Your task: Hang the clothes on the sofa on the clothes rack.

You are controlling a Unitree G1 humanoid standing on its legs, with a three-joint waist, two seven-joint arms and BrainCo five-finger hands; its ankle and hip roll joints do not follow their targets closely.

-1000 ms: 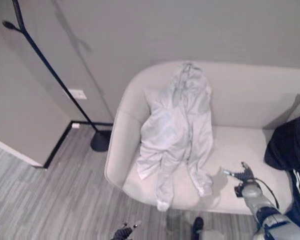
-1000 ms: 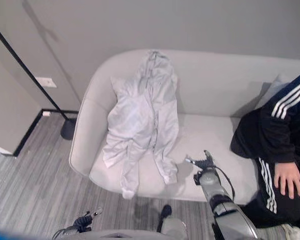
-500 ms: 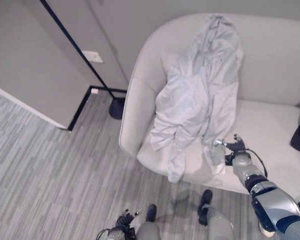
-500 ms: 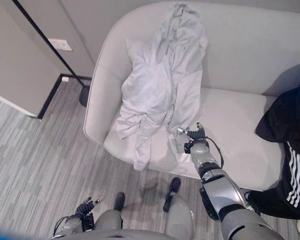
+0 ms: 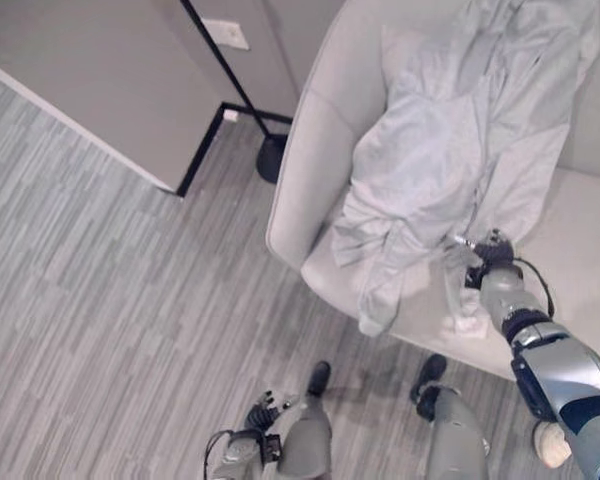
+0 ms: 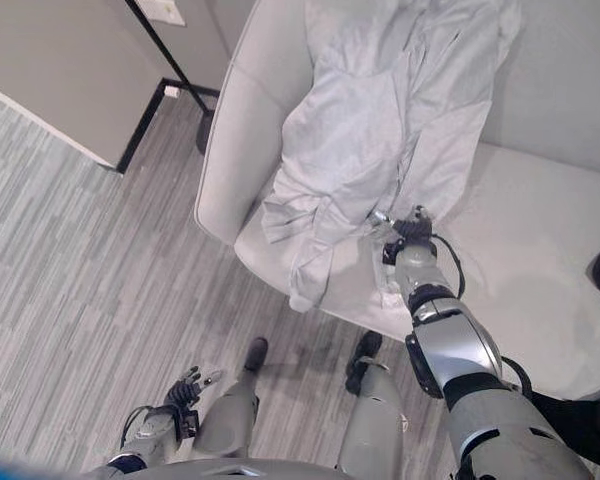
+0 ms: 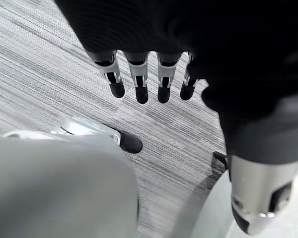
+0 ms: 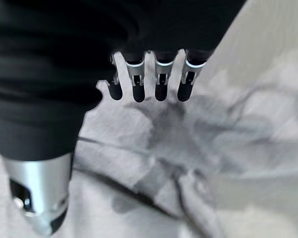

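Pale grey hoodie (image 5: 450, 150) is lying draped down the sofa (image 6: 540, 230), its hood toward twelve o'clock and its sleeves trailing to the seat edge at six. Soft, light and floppy, it is probably best gathered at the hood or collar. Right robot hand (image 8: 154, 82) is hovering with released, straight fingers over a lower fold; left robot hand (image 7: 139, 74) is hanging open above the floor. Clothes rack (image 5: 255, 100) is standing at ten o'clock, with the sofa arm between it and the hoodie.
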